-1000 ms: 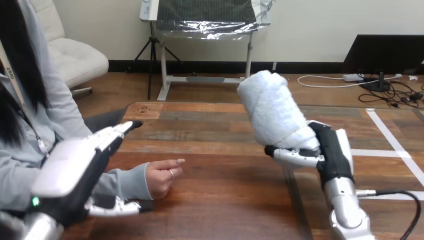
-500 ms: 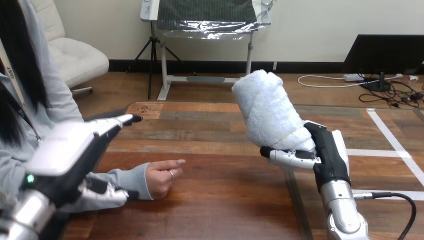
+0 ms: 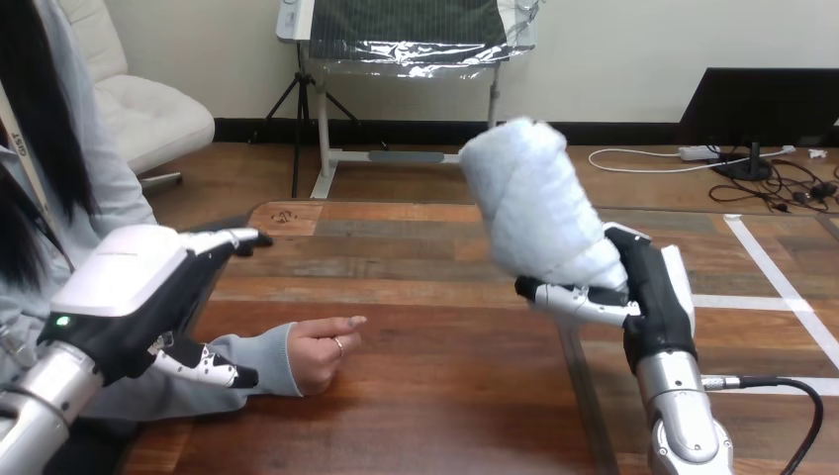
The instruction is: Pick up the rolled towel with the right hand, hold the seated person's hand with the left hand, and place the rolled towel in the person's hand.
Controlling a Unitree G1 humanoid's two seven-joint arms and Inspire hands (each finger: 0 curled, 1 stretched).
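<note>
1. The left hand (image 3: pixel 129 287), fingers wide, hangs over the person's sleeve (image 3: pixel 259 361); it could bump it.
2. The person's hand (image 3: pixel 322 351) lies curled on the counter (image 3: pixel 445 396): no room for a towel.
3. The right hand (image 3: pixel 648 297) hugs the rolled towel (image 3: pixel 539 203) in its fingers, up high; it might slip.

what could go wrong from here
The white rolled towel is gripped at its lower end by the right robot hand, so it may tip out. The person's hand lies loosely curled on the wooden table, not open for it. The left robot hand, over the grey sleeve, may miss that hand.
</note>
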